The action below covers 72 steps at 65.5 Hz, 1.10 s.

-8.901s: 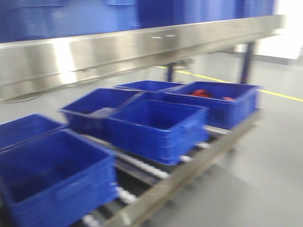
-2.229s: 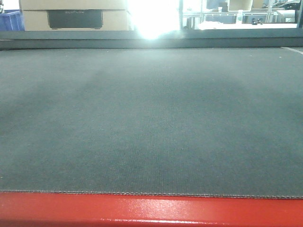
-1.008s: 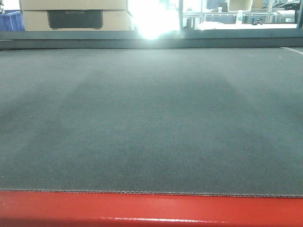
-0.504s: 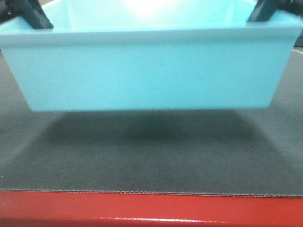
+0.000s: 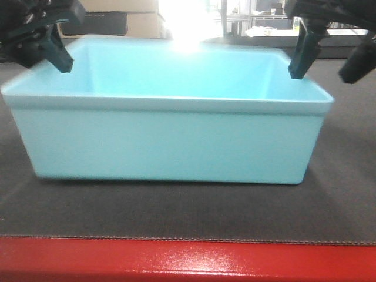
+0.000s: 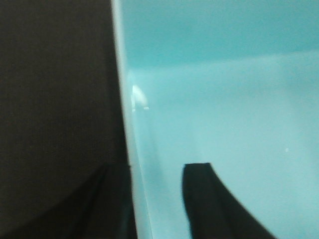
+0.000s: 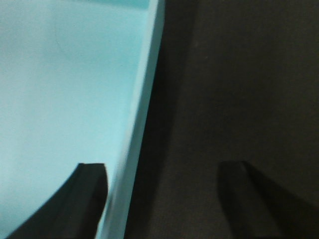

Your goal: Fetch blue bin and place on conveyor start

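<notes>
Still tilted on the conveyor start [image 5: 176, 214], the blue bin [image 5: 170, 141] rests near the red frame edge [image 5: 188, 261]. I see my left gripper [image 6: 157, 172] with jaws apart astride one side wall, and my right gripper [image 7: 162, 169] spread wide astride the other.

Past the work area, a hard white glare [image 5: 187, 20] blew out the top middle of my front view, bright enough to hide whatever stood there. To its left I saw stacked tan cardboard boxes [image 5: 126, 6], the lower one carrying a dark rectangular panel [image 5: 103, 24] on its face. To the right of the glare I made out glazed partitions with a pale upright frame [image 5: 225, 14]. Beyond the glass lay some pale furniture [image 5: 267, 24], too washed out for me to name.
</notes>
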Motion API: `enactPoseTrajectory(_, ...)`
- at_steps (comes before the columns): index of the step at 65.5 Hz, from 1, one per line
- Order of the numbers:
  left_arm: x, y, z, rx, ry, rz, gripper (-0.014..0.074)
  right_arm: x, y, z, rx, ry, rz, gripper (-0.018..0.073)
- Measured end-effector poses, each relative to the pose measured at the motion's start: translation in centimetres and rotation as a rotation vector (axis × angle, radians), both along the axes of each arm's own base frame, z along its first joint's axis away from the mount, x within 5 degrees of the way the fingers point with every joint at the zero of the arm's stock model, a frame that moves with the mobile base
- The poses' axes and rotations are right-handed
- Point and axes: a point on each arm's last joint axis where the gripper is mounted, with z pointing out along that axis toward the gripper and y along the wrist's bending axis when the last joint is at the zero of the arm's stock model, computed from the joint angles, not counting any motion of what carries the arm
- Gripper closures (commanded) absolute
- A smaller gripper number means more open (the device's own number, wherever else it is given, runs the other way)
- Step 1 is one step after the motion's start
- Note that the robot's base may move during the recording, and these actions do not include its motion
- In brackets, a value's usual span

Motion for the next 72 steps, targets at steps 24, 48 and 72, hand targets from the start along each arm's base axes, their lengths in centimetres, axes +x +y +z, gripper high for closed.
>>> enactPoseTrajectory(24,-2.4,1.1,3.0,-0.002,-0.028,0.013,0.0234,-2.4,-0.7,4.5,-0.016,-0.155,0.006,0.0194)
enactPoseTrajectory(48,-8.1,6.0,6.6,0.000,-0.138,0.136,0.0707,-8.1,-3.6,9.0,-0.147,-0.345,-0.023,0.0720)
enactPoseTrajectory(72,-14.1,9.3,2.1,0.021,-0.187,0.245,0.0707,-12.7,-6.1,1.5,-0.189,-0.346,-0.118,0.0721)
